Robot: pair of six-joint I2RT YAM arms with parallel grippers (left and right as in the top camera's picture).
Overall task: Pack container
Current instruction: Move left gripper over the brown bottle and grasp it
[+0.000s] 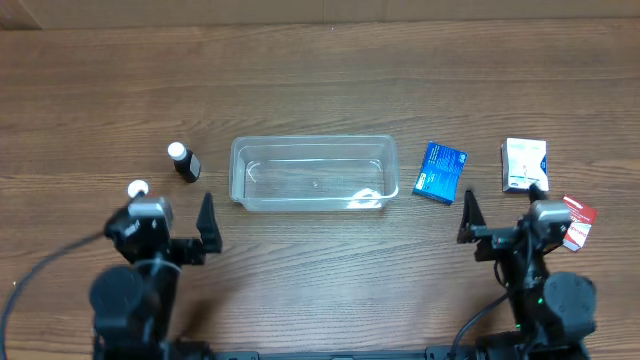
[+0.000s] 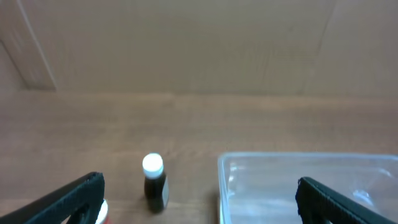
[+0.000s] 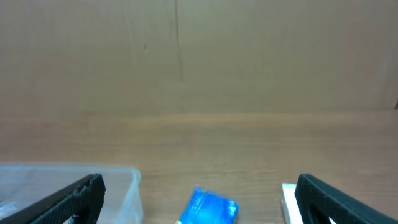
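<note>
The clear plastic container [image 1: 240, 172] lies empty in the middle of the table; it also shows in the left wrist view [image 2: 225, 186] and the right wrist view [image 3: 127, 186]. A small dark bottle with a white cap [image 1: 184, 162] [image 2: 154, 184] stands left of it. My left gripper [image 1: 170, 207] [image 2: 199, 200] is open and empty, in front of the bottle and the container's left end. A blue packet [image 1: 440, 172] [image 3: 210, 209] lies right of the container. My right gripper [image 1: 503, 202] [image 3: 199, 200] is open and empty, in front of the blue packet.
A second white-capped item [image 1: 137, 188] [image 2: 101, 211] sits by my left gripper's left finger. A white packet [image 1: 524, 164] [image 3: 288, 203] and a red packet [image 1: 579, 220] lie at the right. A cardboard wall stands behind the table.
</note>
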